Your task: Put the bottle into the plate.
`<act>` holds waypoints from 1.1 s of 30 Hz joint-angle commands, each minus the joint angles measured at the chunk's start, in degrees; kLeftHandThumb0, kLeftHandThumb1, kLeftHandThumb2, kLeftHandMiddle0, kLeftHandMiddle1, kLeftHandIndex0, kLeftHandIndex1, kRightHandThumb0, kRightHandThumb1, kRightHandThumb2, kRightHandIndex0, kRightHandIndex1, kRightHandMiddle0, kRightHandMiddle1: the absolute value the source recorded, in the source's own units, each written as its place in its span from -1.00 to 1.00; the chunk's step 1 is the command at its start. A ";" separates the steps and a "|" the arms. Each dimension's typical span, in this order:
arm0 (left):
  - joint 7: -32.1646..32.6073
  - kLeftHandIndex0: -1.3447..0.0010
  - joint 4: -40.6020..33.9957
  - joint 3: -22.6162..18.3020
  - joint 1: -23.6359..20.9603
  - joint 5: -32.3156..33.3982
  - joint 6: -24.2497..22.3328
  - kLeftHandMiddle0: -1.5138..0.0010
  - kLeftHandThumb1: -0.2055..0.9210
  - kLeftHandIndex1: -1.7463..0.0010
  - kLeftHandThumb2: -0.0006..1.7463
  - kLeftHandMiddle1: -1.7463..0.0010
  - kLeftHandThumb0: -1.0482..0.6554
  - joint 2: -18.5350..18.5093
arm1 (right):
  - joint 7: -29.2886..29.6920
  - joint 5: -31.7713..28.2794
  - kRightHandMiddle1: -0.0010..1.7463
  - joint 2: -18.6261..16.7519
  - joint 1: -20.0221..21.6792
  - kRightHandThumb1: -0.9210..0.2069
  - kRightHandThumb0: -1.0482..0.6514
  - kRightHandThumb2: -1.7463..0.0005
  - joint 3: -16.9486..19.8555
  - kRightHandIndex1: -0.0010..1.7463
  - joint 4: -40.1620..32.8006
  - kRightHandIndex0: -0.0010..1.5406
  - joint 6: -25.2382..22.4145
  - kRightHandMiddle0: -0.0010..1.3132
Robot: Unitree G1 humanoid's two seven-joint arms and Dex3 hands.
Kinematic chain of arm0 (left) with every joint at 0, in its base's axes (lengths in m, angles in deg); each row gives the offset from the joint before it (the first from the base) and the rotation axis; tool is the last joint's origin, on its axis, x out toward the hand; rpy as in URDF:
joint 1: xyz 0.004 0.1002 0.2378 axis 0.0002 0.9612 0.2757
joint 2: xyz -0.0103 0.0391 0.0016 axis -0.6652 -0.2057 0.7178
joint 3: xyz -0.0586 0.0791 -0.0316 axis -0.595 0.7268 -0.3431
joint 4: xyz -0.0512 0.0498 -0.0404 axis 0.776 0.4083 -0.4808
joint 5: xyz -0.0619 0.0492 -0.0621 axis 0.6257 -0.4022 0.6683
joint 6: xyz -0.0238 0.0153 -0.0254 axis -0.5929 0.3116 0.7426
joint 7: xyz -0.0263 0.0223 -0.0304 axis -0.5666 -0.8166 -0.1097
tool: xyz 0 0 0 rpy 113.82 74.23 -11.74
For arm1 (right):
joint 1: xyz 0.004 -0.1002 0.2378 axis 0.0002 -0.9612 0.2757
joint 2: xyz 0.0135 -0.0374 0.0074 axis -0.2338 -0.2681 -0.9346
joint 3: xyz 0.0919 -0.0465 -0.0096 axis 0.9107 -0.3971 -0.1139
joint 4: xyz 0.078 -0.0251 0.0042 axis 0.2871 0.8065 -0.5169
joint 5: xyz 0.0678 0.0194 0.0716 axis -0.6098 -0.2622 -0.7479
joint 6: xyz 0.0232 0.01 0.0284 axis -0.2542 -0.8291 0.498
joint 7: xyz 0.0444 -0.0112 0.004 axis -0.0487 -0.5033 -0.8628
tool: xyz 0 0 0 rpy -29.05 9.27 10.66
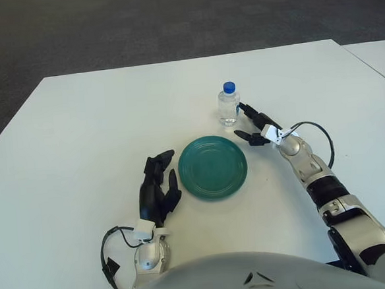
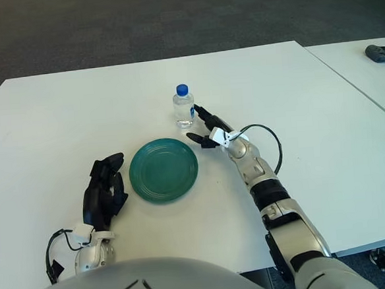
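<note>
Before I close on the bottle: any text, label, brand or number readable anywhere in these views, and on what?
None can be read.
Bottle: clear, blue cap, no label or print that can be made out.
Plate: plain green, no marking.
Right hand, next to the bottle: no lettering legible.
Left hand, left of the plate: none.
Table: bare white, no writing.

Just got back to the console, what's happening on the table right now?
The right hand is reaching with open fingers for the bottle, which stands upright on the table just beyond the green plate. It is right beside the bottle but has no grip yet. The left hand shows to the left of the plate, idle. Nothing is on the plate.
</note>
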 commanded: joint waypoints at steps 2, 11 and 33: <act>0.51 0.57 4.71 0.41 1.20 -0.31 -2.19 0.32 1.00 -0.26 -0.15 0.09 -0.69 1.20 | 0.23 0.09 -1.00 -1.51 4.14 -1.00 -1.00 0.24 -0.42 -1.00 4.47 -1.00 0.56 -1.00; -0.38 0.55 6.90 0.70 0.44 0.77 0.07 0.30 1.00 -0.27 -0.16 0.10 -0.66 1.28 | 3.01 -0.21 -1.00 -4.13 10.58 -1.00 -1.00 0.26 -0.30 -1.00 15.06 -1.00 4.08 -1.00; 1.07 0.56 7.37 0.65 2.30 -0.03 0.69 0.29 1.00 -0.25 -0.20 0.08 -0.65 1.63 | 5.30 -0.63 -1.00 -6.57 15.34 -1.00 -1.00 0.24 -0.04 -1.00 25.15 -1.00 10.70 -1.00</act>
